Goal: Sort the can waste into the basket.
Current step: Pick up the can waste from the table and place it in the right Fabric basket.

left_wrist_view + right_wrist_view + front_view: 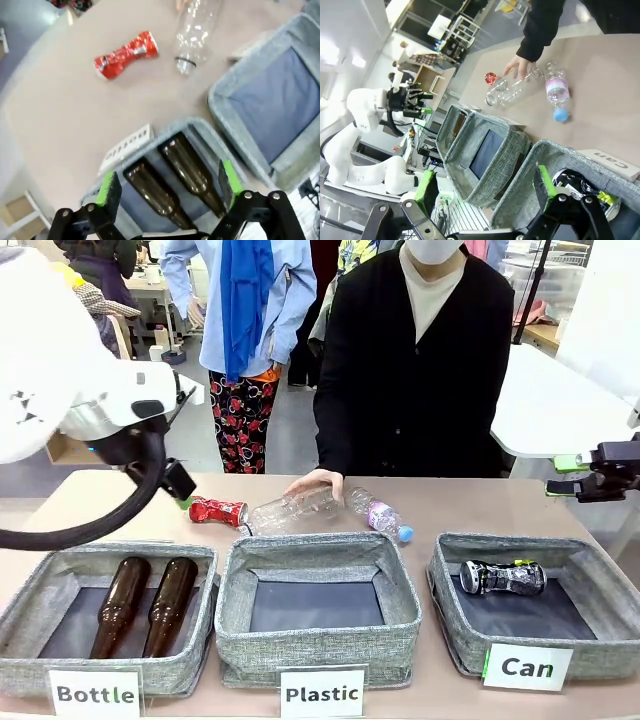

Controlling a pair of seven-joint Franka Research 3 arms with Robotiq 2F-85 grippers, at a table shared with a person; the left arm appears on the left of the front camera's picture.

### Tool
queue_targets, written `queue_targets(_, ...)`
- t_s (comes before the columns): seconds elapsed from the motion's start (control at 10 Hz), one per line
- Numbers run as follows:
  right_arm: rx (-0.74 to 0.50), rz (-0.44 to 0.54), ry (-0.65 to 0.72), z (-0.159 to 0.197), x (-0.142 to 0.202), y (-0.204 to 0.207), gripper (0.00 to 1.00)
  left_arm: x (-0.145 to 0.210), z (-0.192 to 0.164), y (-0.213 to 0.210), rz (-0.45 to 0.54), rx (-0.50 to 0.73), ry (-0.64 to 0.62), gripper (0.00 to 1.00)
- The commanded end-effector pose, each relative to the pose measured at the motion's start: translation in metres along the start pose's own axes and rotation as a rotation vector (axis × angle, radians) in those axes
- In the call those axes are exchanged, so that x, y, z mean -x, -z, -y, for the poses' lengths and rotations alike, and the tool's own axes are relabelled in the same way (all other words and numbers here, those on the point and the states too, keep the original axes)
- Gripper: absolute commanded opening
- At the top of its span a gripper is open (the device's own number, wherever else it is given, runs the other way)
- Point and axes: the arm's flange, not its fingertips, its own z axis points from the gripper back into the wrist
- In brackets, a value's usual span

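The red can (217,510) lies dented on the table behind the "Bottle" bin, and in the left wrist view it (126,54) sits far ahead of the fingers. The black-and-silver can (503,577) rests inside the "Can" basket (600,560). My left gripper (183,492) hangs above the table's left side, over the bottle bin, open and empty (168,183). At the right edge my right gripper (565,476) hovers behind the Can basket (555,150), open and empty (485,185), with the black-and-silver can (575,182) just past one finger.
A person's hand (313,482) rests on a clear plastic bottle (295,510); a second bottle with a pink label (378,515) lies beside it. Two brown glass bottles (145,605) lie in the "Bottle" bin. The "Plastic" bin (318,640) stands in the middle.
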Motion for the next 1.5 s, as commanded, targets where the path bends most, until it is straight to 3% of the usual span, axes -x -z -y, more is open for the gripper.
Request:
queue_targets(0.0,0.016,0.001,-0.021,-0.001,0.003,0.0,1.0,-0.005,-0.016,-0.014,-0.07,0.09,-0.034,1.0)
queue_targets(0.3,0.016,0.001,-0.021,-0.001,0.003,0.0,1.0,0.061,-0.077,-0.111,0.068,0.225,-0.056,1.0)
queue_targets(0.6,0.016,0.001,-0.021,-0.001,0.003,0.0,1.0,0.086,-0.097,-0.118,0.109,0.252,-0.111,1.0)
queue_targets(1.1,0.016,0.001,-0.021,-0.001,0.003,0.0,1.0,0.016,-0.022,-0.049,0.009,0.267,-0.027,1.0)
queue_targets(1.4,0.016,0.001,-0.021,-0.001,0.003,0.0,1.0,0.005,-0.026,-0.034,-0.045,0.256,-0.054,1.0)
